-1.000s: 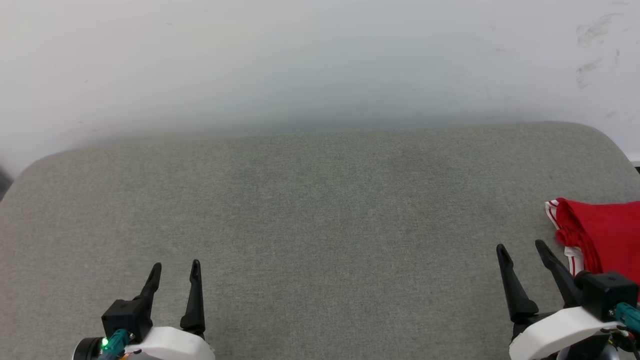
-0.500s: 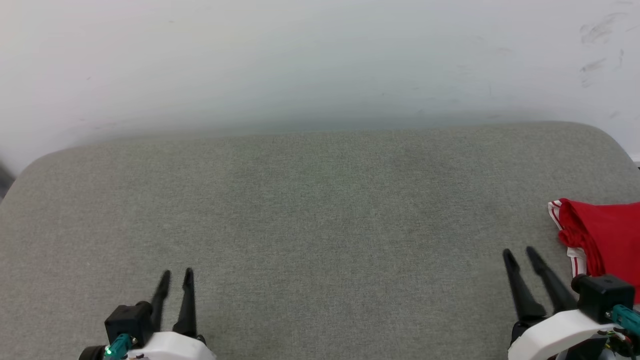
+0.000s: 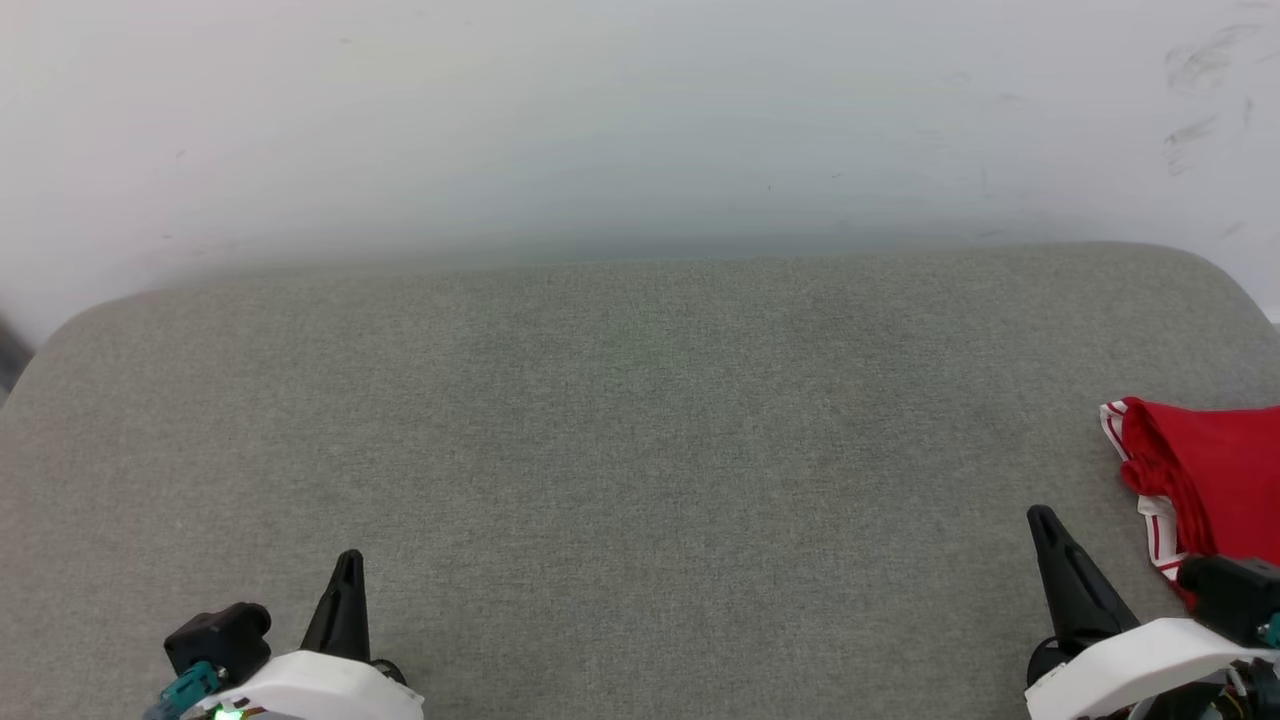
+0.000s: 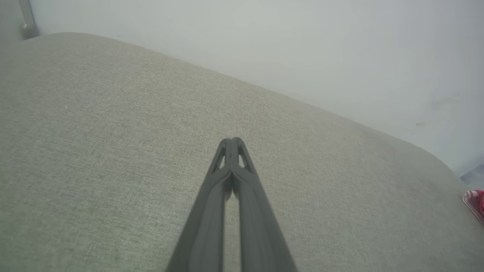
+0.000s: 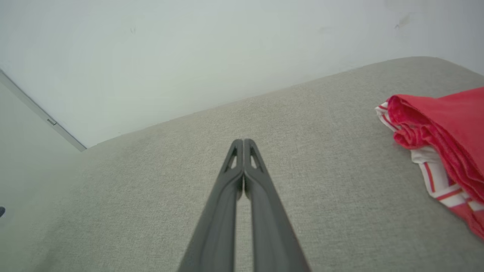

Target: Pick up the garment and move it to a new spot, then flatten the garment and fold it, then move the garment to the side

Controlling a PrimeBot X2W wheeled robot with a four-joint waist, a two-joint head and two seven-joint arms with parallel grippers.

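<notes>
Left gripper (image 3: 349,558): the two dark fingers are being held pressed together, tip against tip, with nothing being gripped between them. It is being kept low at the left, over bare cushion.

Right gripper (image 3: 1041,516): the fingers are likewise being held together along their length, with nothing being clamped. It is being kept low at the right.

Garment (image 3: 1212,468): it is being left folded at the far right edge of the cushion, where red cloth and white trim with red stripes are being shown; part of it is being cut off by the picture's edge.

Gripper and garment: the right fingertips are being kept near the garment's left side, apart from it; the left gripper is being kept well apart from it.

Cushion (image 3: 640,420): a grey woven padded surface is being used as the support, and it is being backed by a pale wall (image 3: 640,120).
</notes>
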